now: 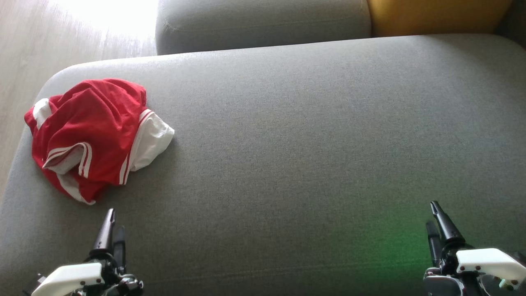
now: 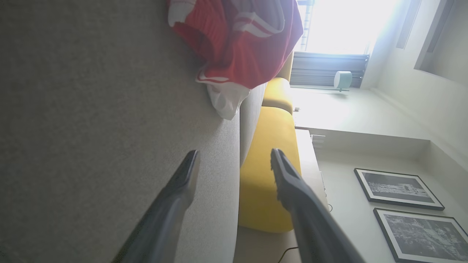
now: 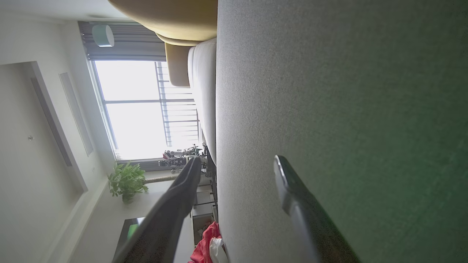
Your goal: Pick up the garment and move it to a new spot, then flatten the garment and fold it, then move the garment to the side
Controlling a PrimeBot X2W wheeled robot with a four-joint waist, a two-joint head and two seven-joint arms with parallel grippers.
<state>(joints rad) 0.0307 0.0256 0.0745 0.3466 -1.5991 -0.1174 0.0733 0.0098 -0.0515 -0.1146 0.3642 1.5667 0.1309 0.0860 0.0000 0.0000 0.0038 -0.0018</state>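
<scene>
The garment [image 1: 94, 135] is a red and white piece of clothing, lying crumpled at the left end of the grey sofa seat [image 1: 296, 135]. My left gripper [image 1: 115, 222] is at the lower left, just short of the garment's near edge, and stands open and empty. In the left wrist view the garment [image 2: 241, 40] lies ahead of the spread fingers of that gripper [image 2: 234, 153]. My right gripper [image 1: 432, 213] is at the lower right, far from the garment, open with nothing between its fingers [image 3: 237, 159]. A bit of the garment [image 3: 204, 246] shows at the bottom of the right wrist view.
A grey back cushion [image 1: 263, 20] and a yellow cushion [image 1: 435, 16] stand behind the seat. Pale wooden floor [image 1: 24, 53] lies past the seat's left edge. A green glow [image 1: 394, 246] falls on the cushion near my right gripper. Bare seat stretches from the garment to the right.
</scene>
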